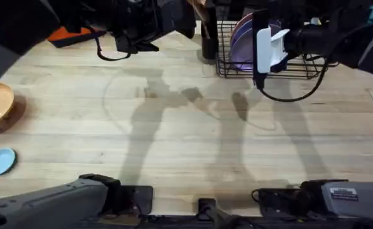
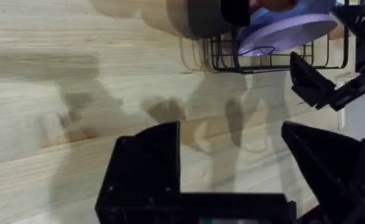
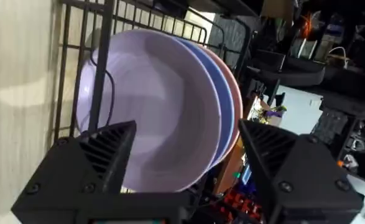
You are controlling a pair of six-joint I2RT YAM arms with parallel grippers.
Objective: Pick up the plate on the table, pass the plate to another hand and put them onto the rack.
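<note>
The glossy lavender round plate (image 3: pixel 151 112) stands upright in the black wire rack (image 1: pixel 227 67) at the overhead view's upper right, beside a blue plate (image 3: pixel 222 106). The right gripper (image 3: pixel 185 158), fingers apart and empty, should back away straight, clear of the wires. The left gripper (image 2: pixel 232 155) is spread open too.

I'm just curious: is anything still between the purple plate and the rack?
No. The plate already stands upright in the rack, in front of a blue plate and a pink one. The right gripper is open beside it.

Cluttered dim shelves (image 3: pixel 331 43) behind
</note>
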